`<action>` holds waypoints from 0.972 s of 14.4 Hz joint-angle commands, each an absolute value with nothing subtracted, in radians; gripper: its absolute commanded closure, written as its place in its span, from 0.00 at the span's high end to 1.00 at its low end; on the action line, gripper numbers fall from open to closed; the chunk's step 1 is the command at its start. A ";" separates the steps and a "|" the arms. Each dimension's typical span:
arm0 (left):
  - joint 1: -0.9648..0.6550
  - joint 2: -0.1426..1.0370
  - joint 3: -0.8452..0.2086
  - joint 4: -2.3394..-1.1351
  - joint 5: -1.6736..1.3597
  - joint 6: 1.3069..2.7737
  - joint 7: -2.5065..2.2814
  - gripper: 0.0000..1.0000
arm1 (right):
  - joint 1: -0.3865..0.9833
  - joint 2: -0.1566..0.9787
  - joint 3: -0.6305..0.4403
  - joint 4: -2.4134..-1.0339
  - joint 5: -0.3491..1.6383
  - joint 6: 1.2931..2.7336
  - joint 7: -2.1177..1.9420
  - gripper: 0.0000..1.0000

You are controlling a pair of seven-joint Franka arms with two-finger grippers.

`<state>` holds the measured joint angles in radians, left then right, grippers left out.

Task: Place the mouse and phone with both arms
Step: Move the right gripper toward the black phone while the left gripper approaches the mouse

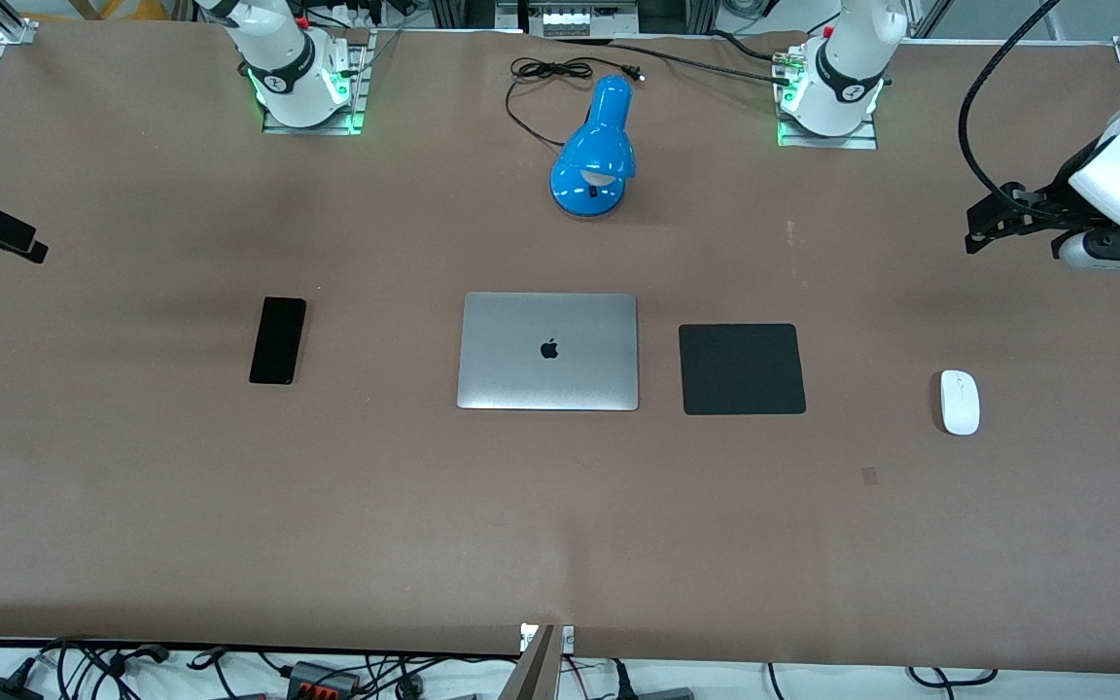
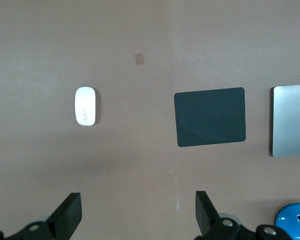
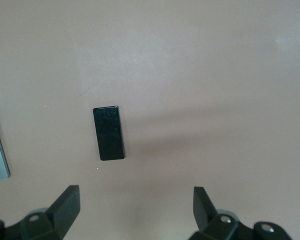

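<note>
The white mouse (image 1: 960, 402) lies on the brown table toward the left arm's end, beside the black mat; it also shows in the left wrist view (image 2: 85, 106). The black phone (image 1: 278, 340) lies flat toward the right arm's end; it also shows in the right wrist view (image 3: 109, 133). My left gripper (image 1: 983, 226) hangs open and empty over bare table at the left arm's end (image 2: 138, 215). My right gripper (image 1: 20, 243) hangs open and empty over bare table at the right arm's end (image 3: 136, 212).
A closed silver laptop (image 1: 548, 351) lies mid-table, with a square black mat (image 1: 742, 369) beside it toward the mouse. A blue desk lamp (image 1: 597, 151) with a black cord stands between the arm bases. Cables lie along the table's near edge.
</note>
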<state>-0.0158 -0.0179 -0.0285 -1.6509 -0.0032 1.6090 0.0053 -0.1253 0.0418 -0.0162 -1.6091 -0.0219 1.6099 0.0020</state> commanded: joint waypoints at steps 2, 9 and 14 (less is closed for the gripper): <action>-0.018 -0.028 -0.028 -1.644 0.009 1.582 -0.008 1.00 | -0.112 0.046 -0.026 -1.592 -0.031 1.597 -0.015 1.00; -0.015 0.018 -0.026 -1.611 0.011 1.523 -0.003 1.00 | -0.100 0.173 -0.026 -1.592 -0.002 1.598 0.006 1.00; 0.070 0.162 -0.012 -1.571 -0.002 1.494 0.009 1.00 | -0.041 0.323 -0.026 -1.594 0.040 1.663 0.149 1.00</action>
